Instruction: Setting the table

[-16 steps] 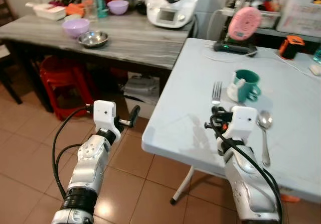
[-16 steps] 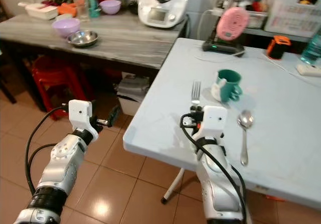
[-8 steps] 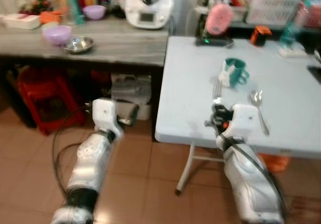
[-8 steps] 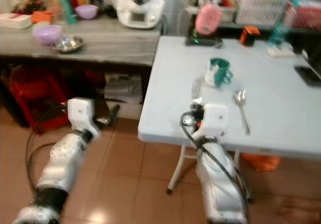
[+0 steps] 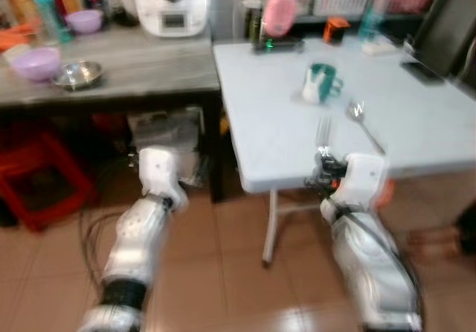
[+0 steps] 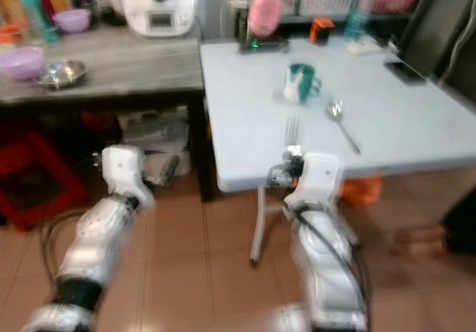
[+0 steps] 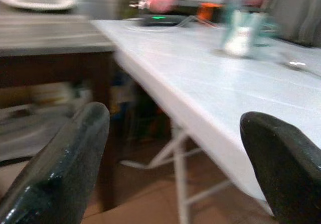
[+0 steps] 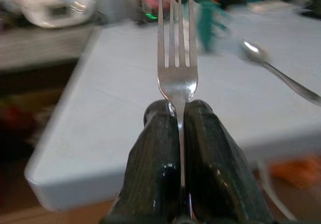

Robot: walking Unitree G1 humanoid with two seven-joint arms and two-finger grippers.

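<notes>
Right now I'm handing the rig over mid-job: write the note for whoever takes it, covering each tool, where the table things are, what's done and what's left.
Right tool: shut on the fork, tines pointing out over the near edge of the white table.
Left tool: open, empty, beside the table over the floor.
On the table: spoon and green mug beyond it.
Done: spoon and mug are out, fork is in hand.
Left: set the fork down, probably near the spoon. Views are blurred, so confirm positions first.
</notes>
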